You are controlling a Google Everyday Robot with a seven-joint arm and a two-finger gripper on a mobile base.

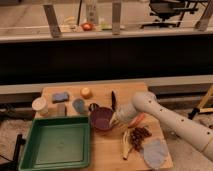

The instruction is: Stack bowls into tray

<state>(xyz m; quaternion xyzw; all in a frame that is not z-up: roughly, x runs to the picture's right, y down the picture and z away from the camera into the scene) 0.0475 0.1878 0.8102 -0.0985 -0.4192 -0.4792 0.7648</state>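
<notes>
Near the surface's (100,92) middle, my tool (114,120) touched the purple bowl's (102,119) rim beside the tray (30,137); I couldn't tell its grip.

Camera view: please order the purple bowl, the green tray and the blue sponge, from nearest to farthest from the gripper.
The gripper is at the bowl's right rim.
1. purple bowl, directly at the gripper.
2. green tray, front left.
3. blue sponge, back left.

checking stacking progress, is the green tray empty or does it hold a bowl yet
Empty: the large green rectangular plastic tray shows only its bare bottom. The dark purple round plastic bowl sits on the table beside it, claw at its rim.
</notes>
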